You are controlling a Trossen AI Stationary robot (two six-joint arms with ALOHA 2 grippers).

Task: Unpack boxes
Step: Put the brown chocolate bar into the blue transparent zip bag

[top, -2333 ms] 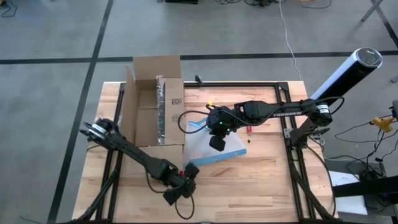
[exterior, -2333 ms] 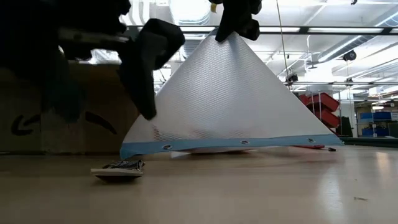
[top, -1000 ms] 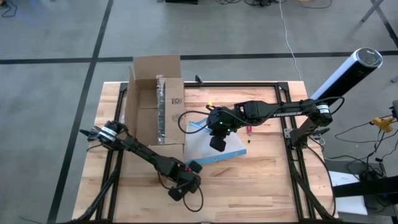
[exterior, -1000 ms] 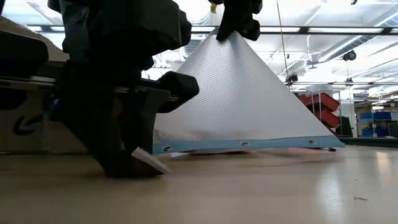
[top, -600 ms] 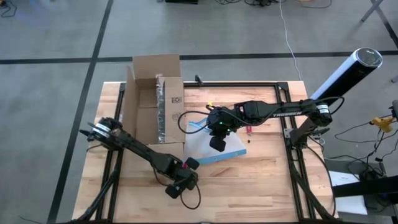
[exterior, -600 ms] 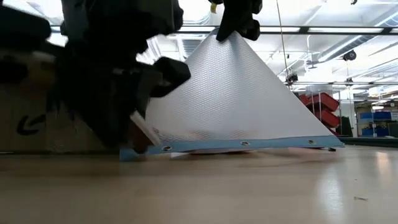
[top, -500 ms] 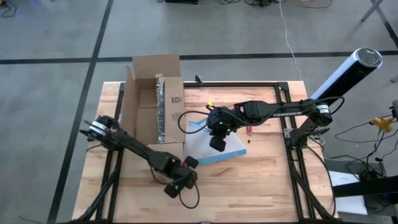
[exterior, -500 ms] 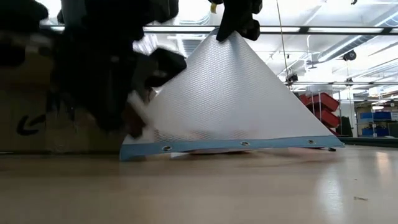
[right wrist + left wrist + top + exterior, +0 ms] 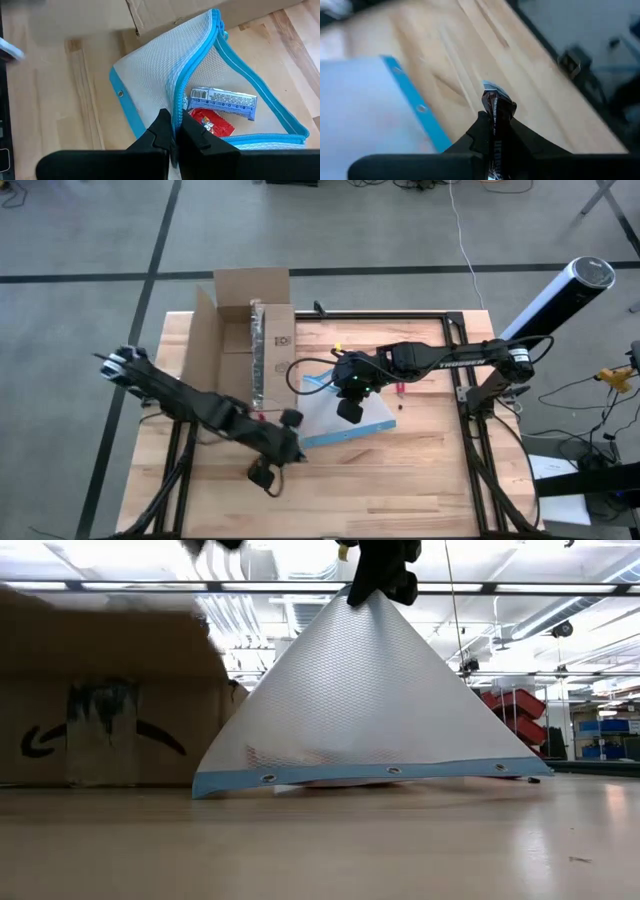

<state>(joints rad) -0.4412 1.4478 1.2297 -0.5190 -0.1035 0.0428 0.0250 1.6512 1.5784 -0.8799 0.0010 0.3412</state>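
Box (image 9: 243, 345), flaps open, sits at table's (image 9: 420, 470) 10 o'clock. Left gripper (image 9: 495, 117) at 7 o'clock, pinching dark snack wrapper (image 9: 496, 127) above the wood. Mesh pouch (image 9: 165, 85) w/ blue edge at center, lifted by right gripper (image 9: 174, 131), clamped on its zipper edge; 2 snack packs (image 9: 220, 107) inside.

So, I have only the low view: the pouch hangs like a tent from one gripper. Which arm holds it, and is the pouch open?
Observer: The right gripper pinches the pouch at its open mouth.
Operator: Is anything inside?
Observer: Yes, a red packet and a blue-white wrapper.
Operator: And the left arm? I do not see it.
Observer: The left gripper is above the table by the pouch's blue edge, shut on a small dark packet.
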